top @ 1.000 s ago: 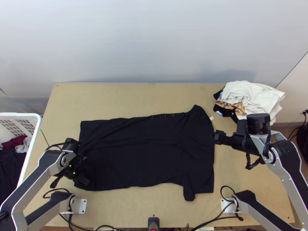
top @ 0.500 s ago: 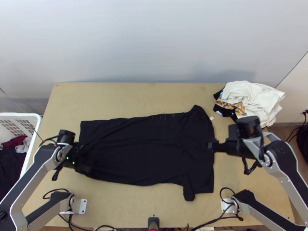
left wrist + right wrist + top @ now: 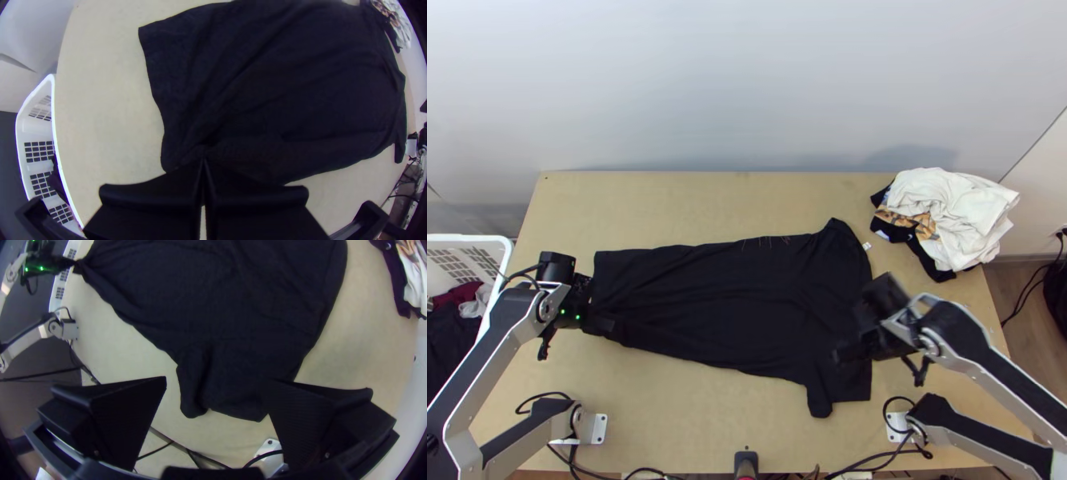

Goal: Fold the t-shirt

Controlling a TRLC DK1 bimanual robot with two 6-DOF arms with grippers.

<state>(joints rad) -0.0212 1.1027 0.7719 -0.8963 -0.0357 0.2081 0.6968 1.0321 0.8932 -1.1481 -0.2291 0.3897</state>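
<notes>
T-shirt [image 3: 723, 304] lay across the middle of the table [image 3: 691, 192], lengthwise side fold apparently just starting: left gripper [image 3: 203, 161] pinched the near hem corner [image 3: 175, 155], right gripper [image 3: 216, 381], fingers spread, was by the near sleeve [image 3: 817, 398], probably needing to grip there next, then both carry that edge inward. Black cloth looked gathered at the hem, creased then mostly spread along the body, near sleeve sticking out.

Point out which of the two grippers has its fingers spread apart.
The right gripper: its wide flat black fingers stand apart over the black t-shirt, whereas the left gripper has its fingers closed on the shirt's hem.
</notes>
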